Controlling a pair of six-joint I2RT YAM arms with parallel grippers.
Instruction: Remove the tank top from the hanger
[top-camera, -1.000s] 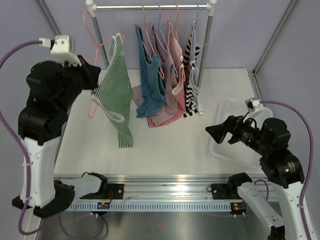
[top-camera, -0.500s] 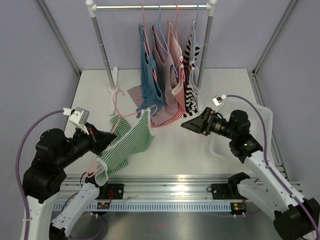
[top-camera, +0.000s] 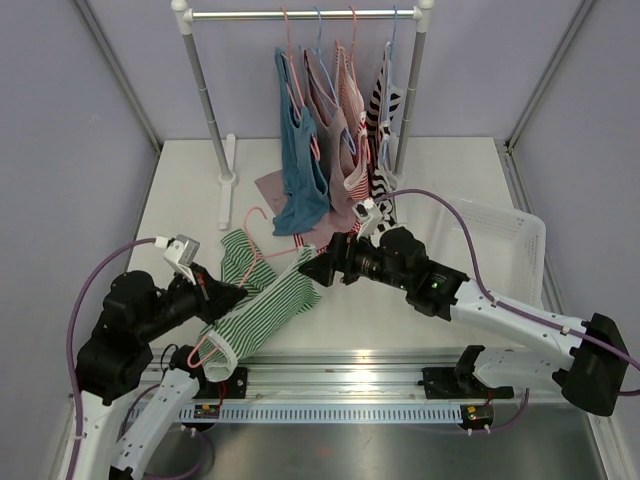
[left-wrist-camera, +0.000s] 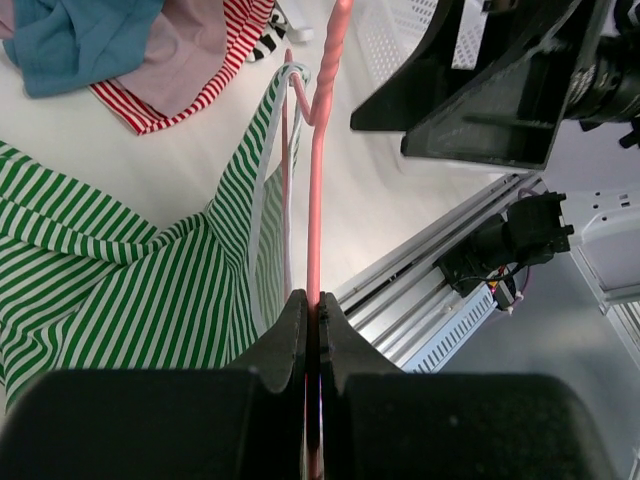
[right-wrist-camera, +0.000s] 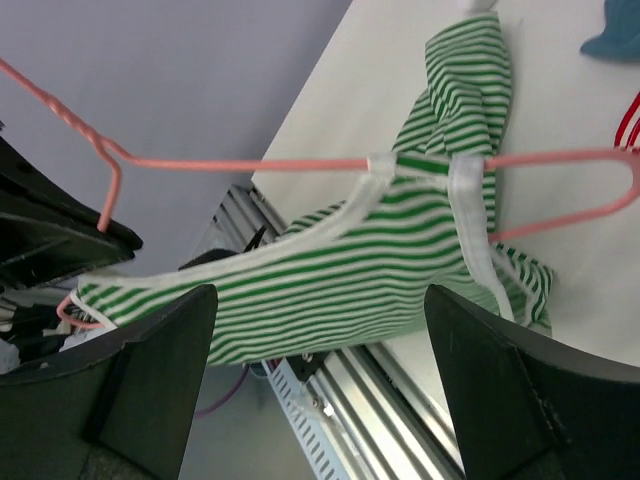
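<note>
A green-and-white striped tank top (top-camera: 268, 302) hangs on a pink wire hanger (top-camera: 262, 254) low over the near-left of the table. My left gripper (top-camera: 236, 292) is shut on the hanger's wire; in the left wrist view the jaws (left-wrist-camera: 312, 302) pinch the pink wire (left-wrist-camera: 318, 170), with the tank top (left-wrist-camera: 120, 290) draped to its left. My right gripper (top-camera: 310, 272) is open and empty at the tank top's right end. In the right wrist view the striped cloth (right-wrist-camera: 330, 280) spans the space between the wide-open fingers (right-wrist-camera: 160, 380), and the hanger (right-wrist-camera: 250, 163) runs across above.
A clothes rack (top-camera: 300, 14) at the back holds several more tank tops (top-camera: 330, 150) on hangers. A white basket (top-camera: 505, 250) stands at the right. A metal rail (top-camera: 340, 385) runs along the table's near edge.
My left arm has brought the hanger and striped tank top down from the rack towards the near left. My right arm has swung left until its open gripper is at the tank top.
</note>
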